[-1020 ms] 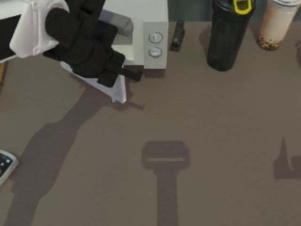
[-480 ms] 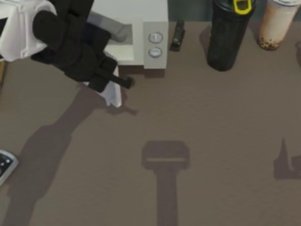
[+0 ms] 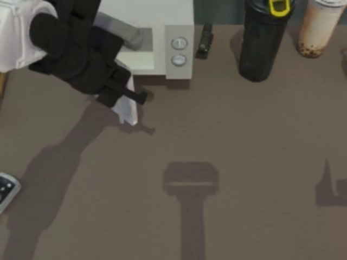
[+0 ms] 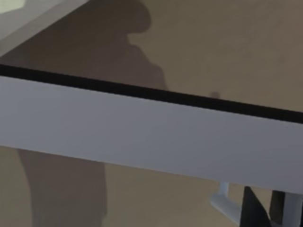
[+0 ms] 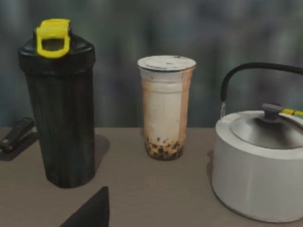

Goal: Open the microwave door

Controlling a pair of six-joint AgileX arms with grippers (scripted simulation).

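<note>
Left gripper [image 3: 135,96] at the open door [image 3: 126,108], in front of the microwave [image 3: 157,38].
The door swings out from the microwave's front, its white edge beside the gripper; whether the fingers pinch it cannot be told.

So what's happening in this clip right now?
The left gripper is at the free edge of the microwave door, which stands swung well out from the microwave at the table's far left, its pale interior exposed. The right arm is out of the top view, its camera facing a black bottle, a drink cup and a kettle.
</note>
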